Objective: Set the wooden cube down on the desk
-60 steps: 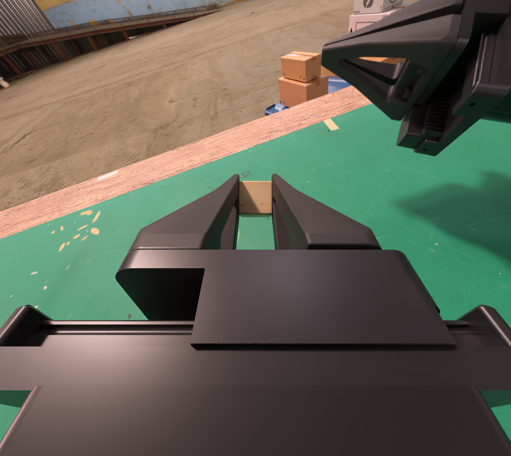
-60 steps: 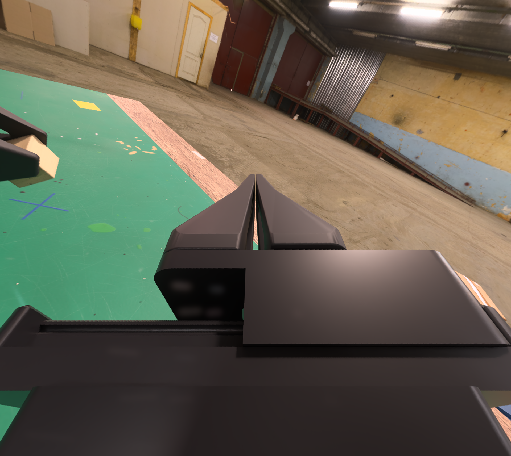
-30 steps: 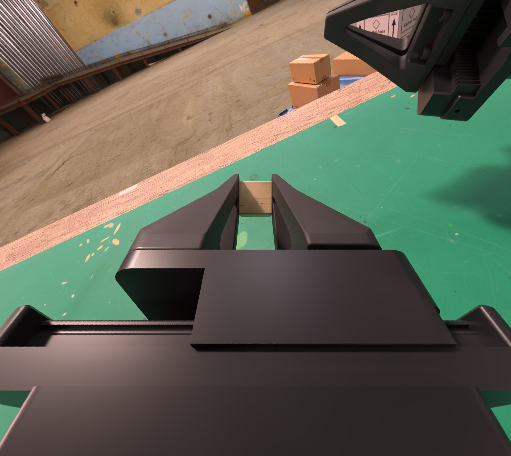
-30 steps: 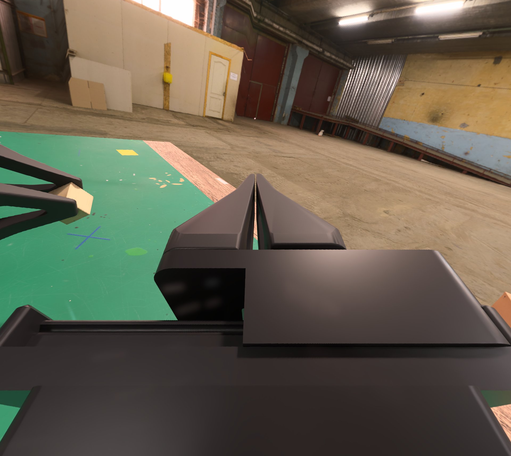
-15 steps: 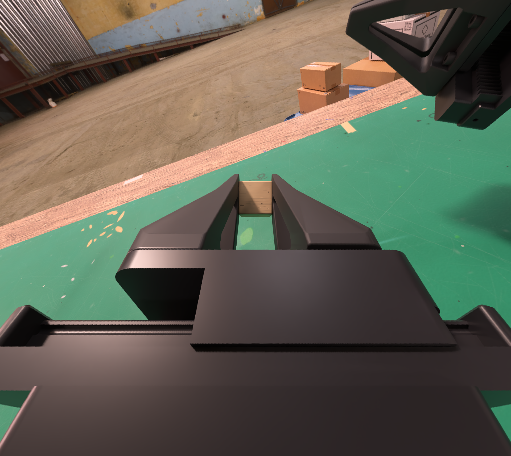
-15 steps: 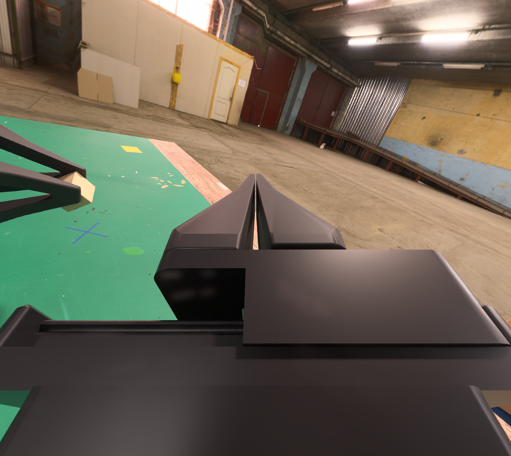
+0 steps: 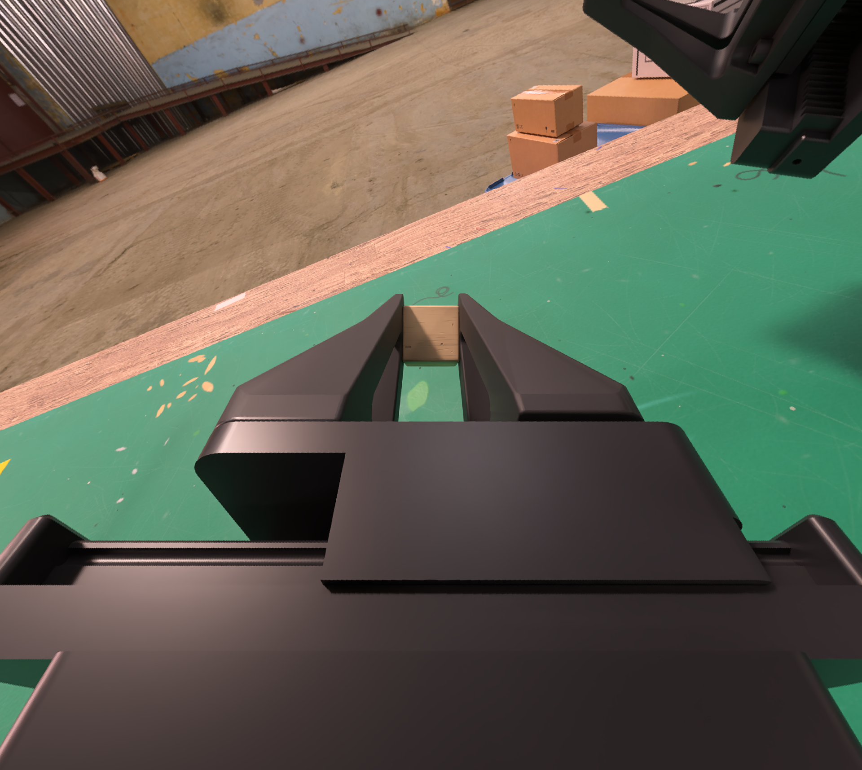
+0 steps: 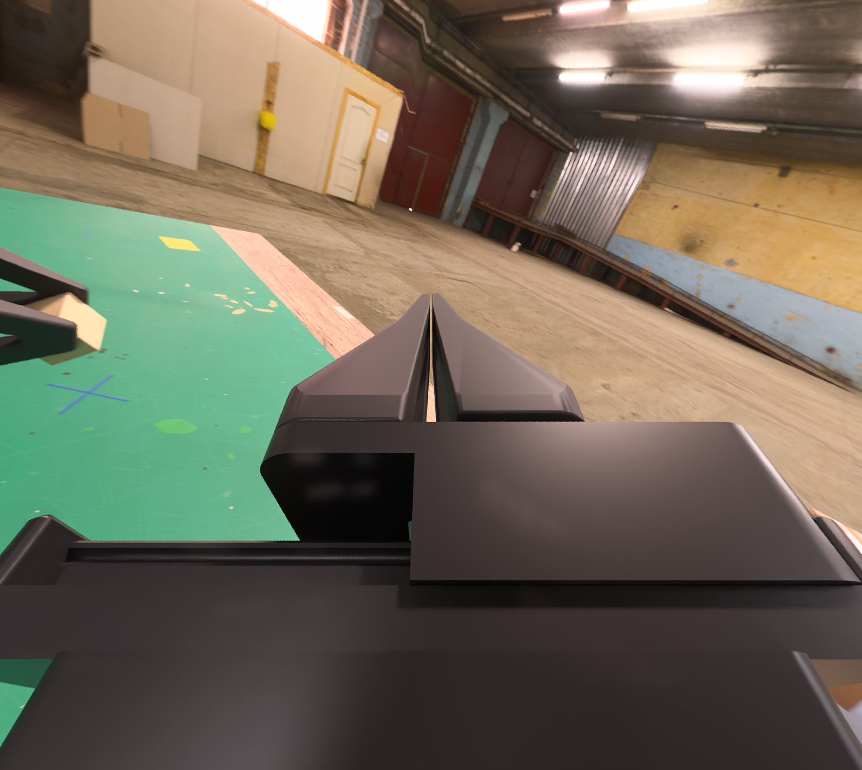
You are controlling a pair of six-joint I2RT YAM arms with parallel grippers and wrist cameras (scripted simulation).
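Left gripper [image 7: 430, 330] jaws clamped on wooden cube [image 7: 430, 333] above green bench [image 7: 653, 304]; right gripper [image 8: 431, 304] jaws clenched, empty.

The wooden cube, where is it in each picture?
Left wrist view: the wooden cube sits in the middle, pinched at the left end effector's tips.
Right wrist view: the cube is at the far left edge, above the green mat.
Shared landmark: the orange speckles on the mat.

Stacked cardboard boxes [image 7: 548, 127] stand on the dirt floor [image 7: 280, 169] beyond the table edge, near a white door [image 8: 353, 150].
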